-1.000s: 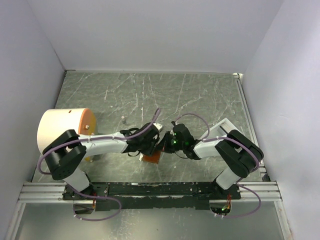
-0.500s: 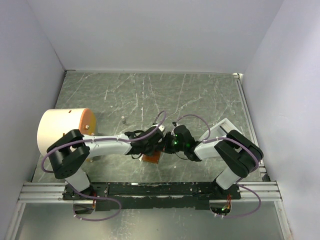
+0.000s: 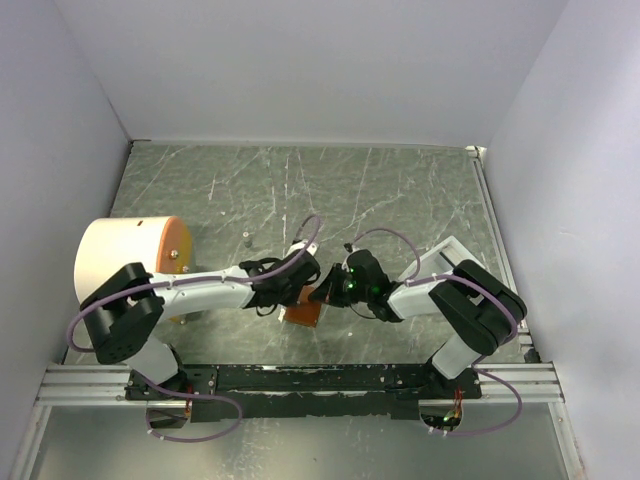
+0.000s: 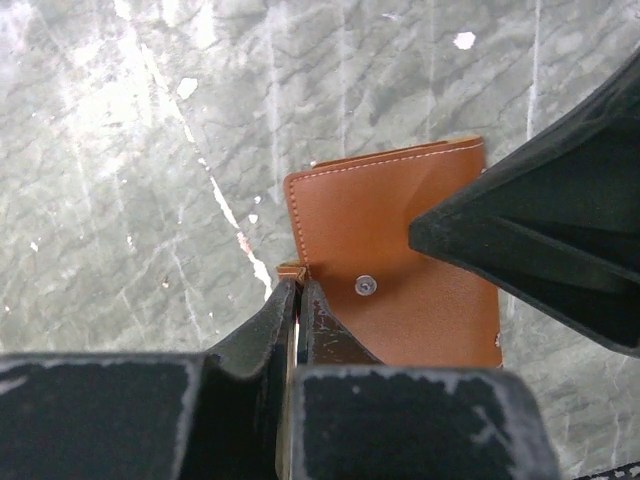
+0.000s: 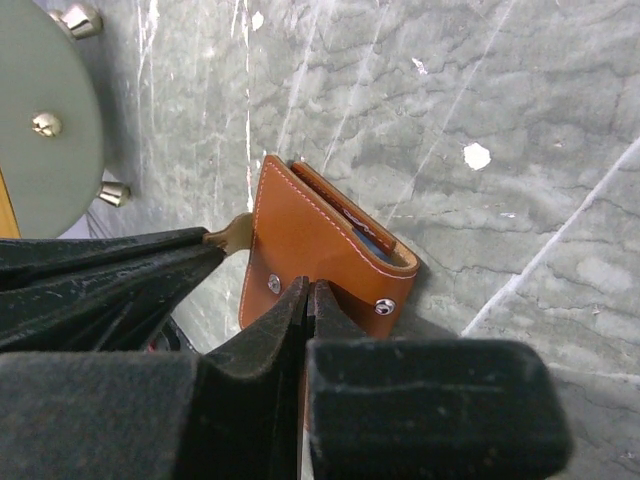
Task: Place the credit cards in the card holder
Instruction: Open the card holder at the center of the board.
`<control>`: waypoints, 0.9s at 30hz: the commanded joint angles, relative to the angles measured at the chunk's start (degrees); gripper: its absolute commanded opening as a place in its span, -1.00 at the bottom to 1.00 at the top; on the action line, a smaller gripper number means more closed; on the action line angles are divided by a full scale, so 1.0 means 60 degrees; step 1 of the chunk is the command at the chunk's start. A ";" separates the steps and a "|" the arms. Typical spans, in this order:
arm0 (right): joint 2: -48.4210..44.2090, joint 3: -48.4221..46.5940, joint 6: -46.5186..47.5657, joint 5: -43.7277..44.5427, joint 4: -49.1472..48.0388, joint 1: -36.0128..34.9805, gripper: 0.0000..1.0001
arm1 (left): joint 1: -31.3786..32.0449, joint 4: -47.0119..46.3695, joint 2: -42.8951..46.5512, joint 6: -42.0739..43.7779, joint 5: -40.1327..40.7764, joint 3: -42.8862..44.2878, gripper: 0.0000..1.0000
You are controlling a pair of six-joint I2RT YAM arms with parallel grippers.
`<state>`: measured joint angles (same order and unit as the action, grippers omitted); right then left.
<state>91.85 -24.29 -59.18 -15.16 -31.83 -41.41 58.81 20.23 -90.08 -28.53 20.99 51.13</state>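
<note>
Seven entries, biggest first.

1. Table (image 3: 400, 190): grey-green veined stone that fills the overhead frame between white walls.
2. Drum (image 3: 115, 260): cream cylinder with an orange end, at the left of the overhead frame, well apart from the work.
3. Two arms: they meet just below the middle of the overhead frame.
4. Tray (image 3: 440, 252): white, right of centre, partly behind the right arm.
5. Card holder (image 5: 300, 240): brown leather, folded, lying on the table under both grippers. Its mouth gapes slightly toward the upper right of the right wrist view and shows a blue-dark edge. You cannot tell lining from card there. No loose credit cards show in any view.
6. Left gripper (image 4: 300, 290): jaws closed on a thin tan tab (image 5: 235, 235) at the holder's edge. Whether that is a strap or a card corner cannot be told.
7. Right gripper (image 5: 306, 290): jaws fully together with nothing between them. The tip is on or just over the holder's face, beside the snap button (image 4: 366, 286).

Hazards for you:
- Pull the tab while the right tip bears down lightly, and the whole holder may slide instead of opening.
- Lift too steeply and the thin tab could slip from the pinch.
- The two grippers stand very near each other, so a careless swing could knock them together.
</note>
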 commanded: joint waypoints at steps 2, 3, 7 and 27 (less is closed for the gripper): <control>0.0041 -0.0291 0.1071 0.0760 0.2388 0.0019 -1.00 | -0.0316 0.0642 0.0817 -0.0994 -0.0449 0.0029 -0.86; -0.0126 -0.0443 0.1218 0.0852 0.2720 0.0015 -1.00 | -0.0377 0.0671 0.1022 -0.1191 -0.0624 -0.0010 -0.86; -0.0914 -0.0952 0.1662 0.1116 0.3885 -0.0003 -0.75 | -0.0567 0.0519 0.1750 -0.1618 -0.1155 -0.0169 -0.86; -0.2885 -0.1680 0.1189 0.0860 0.5603 -0.1244 0.22 | -0.0587 -0.0061 0.2670 -0.2310 -0.1964 -0.0171 -0.87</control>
<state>74.96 -32.77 -50.39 -9.72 0.58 -47.29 55.57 22.39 -75.57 -40.69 12.05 50.13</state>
